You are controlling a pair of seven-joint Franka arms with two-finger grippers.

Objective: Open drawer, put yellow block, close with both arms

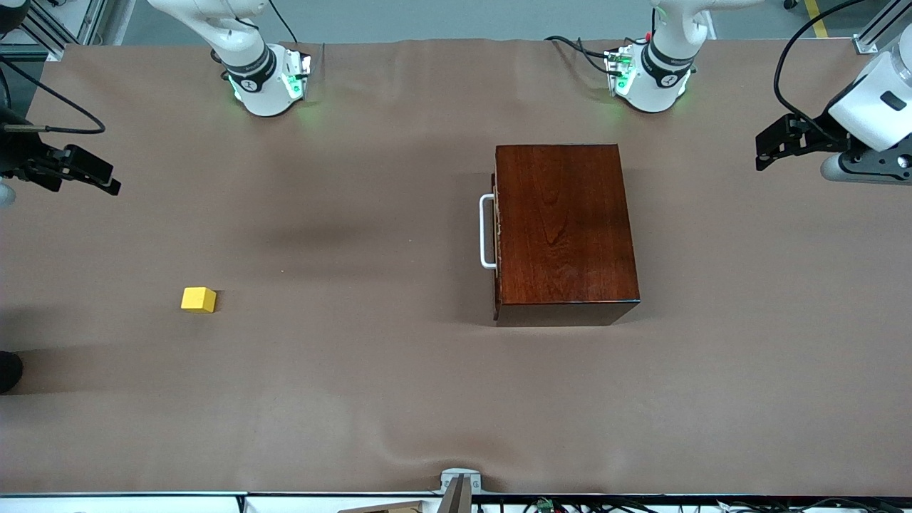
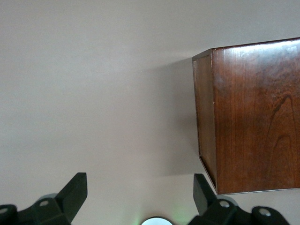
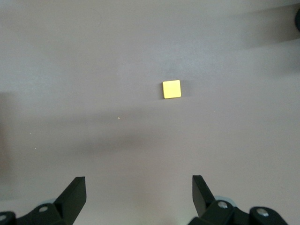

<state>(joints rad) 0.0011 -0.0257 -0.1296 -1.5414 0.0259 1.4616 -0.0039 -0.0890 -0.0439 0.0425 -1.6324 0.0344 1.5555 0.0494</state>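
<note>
From the front view I see the wooden box (image 1: 563, 231) with the drawer (image 1: 496, 229) fully in, its white handle (image 1: 487, 231) facing the right arm's end. The yellow block (image 1: 198, 299) sits alone on the brown table (image 1: 356, 392), well apart from the box. Both arms wait raised: the right gripper (image 1: 85, 171) and the left gripper (image 1: 780, 142) hang over opposite table ends.

In my left wrist view, the left gripper's fingers (image 2: 70, 194) stand spread above bare cloth beside the box.

In my right wrist view, the right gripper's fingers (image 3: 72, 197) stand spread, empty, the block lying on the table below them.
</note>
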